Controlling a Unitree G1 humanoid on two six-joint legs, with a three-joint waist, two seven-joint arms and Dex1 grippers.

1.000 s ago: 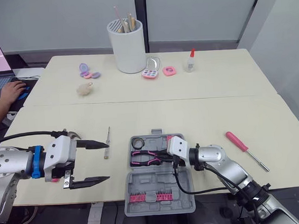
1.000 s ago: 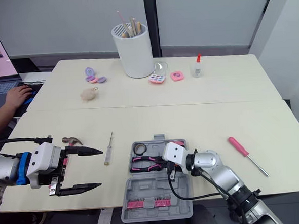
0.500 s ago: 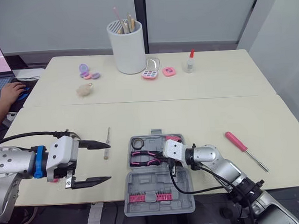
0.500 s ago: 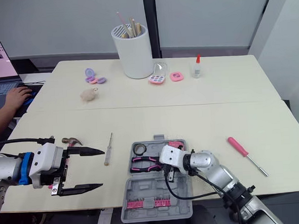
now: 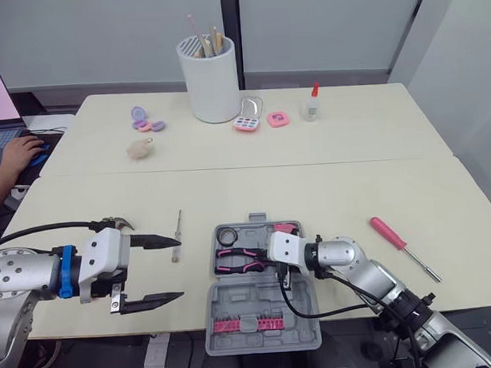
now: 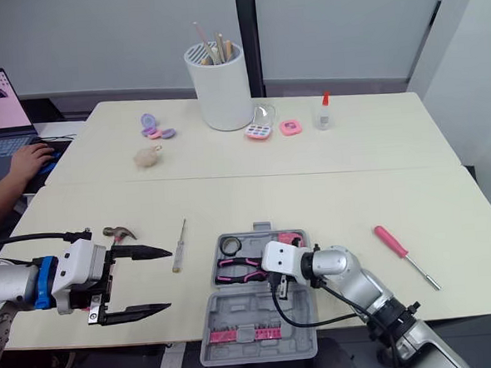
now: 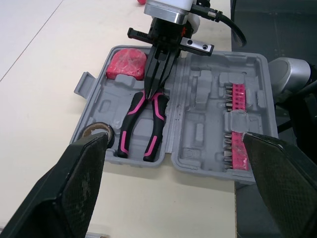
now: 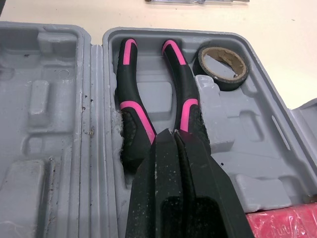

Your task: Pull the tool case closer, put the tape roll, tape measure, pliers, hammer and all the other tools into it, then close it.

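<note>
Tool case (image 5: pixel 260 287): open, near desk (image 5: pixel 329 187) edge; holds pliers (image 5: pixel 237 258), tape roll (image 5: pixel 225 235), tape measure (image 5: pixel 286 228). Right gripper (image 8: pixel 174 134): fingers together over pliers. Left gripper (image 5: pixel 180 267): wide, beside hammer (image 6: pixel 119 233). Step: loading. Next, probably: withdraw right gripper.
</note>
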